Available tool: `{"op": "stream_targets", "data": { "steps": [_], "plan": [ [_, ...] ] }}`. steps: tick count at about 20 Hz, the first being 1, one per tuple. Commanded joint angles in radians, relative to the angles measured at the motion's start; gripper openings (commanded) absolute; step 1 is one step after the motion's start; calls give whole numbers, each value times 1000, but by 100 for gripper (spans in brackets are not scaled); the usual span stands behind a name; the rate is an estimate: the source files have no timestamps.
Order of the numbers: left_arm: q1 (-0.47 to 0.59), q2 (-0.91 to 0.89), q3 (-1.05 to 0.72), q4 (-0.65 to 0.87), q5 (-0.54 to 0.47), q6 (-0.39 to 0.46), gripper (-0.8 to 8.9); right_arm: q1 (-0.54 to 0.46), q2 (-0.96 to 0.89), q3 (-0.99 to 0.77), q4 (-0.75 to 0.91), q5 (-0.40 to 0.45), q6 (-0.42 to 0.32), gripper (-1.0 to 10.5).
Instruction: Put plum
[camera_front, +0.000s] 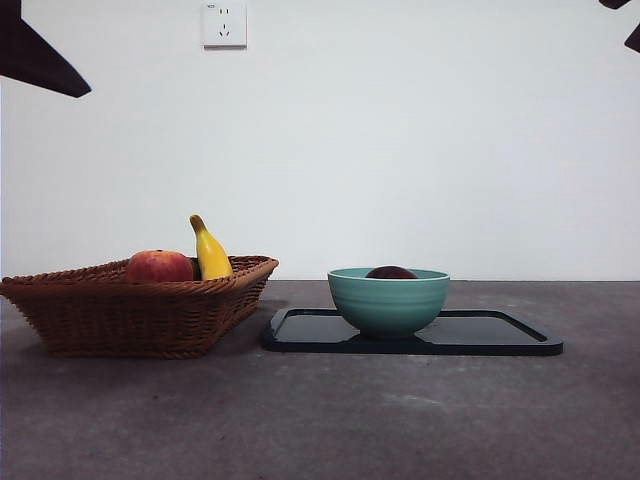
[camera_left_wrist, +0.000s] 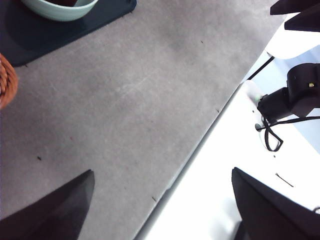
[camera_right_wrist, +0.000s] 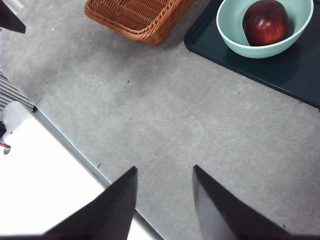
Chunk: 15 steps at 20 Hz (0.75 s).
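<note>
Dark maroon and glossy, the plum (camera_right_wrist: 265, 22) lies inside the teal bowl (camera_front: 388, 301), right of centre in the front view, where only its rounded top shows above the rim. It is nearly round, so no long axis or pointing direction can be read from it. The bowl stands on a black tray (camera_front: 500, 336) on the grey table (camera_front: 320, 420).

Both arms wait high and away from the fruit, showing in the front view only as black tips at the upper corners. The left gripper (camera_left_wrist: 162, 205) hovers over the table's edge with its jaws spread wide and nothing between them. The right gripper (camera_right_wrist: 165, 200) hangs above bare table, jaws parted and empty.

Left of the tray sits a wicker basket (camera_front: 130, 315) holding a red-orange fruit (camera_front: 159, 266) and an upright banana (camera_front: 209, 252). A white wall socket (camera_front: 224, 24) carries no readable writing.
</note>
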Motion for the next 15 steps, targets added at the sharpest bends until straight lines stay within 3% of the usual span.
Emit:
{"op": "stream_targets", "data": {
  "steps": [1, 6, 15],
  "plan": [
    [-10, 6, 8, 72, 6, -45, 436, 6, 6, 9, 9, -3, -11, 177],
    [-38, 66, 50, 260, -72, -174, 447, 6, 6, 9, 10, -3, -11, 177],
    [-98, 531, 487, 262, -220, -163, 446, 6, 6, 9, 10, -3, -11, 177]
  ]
}}
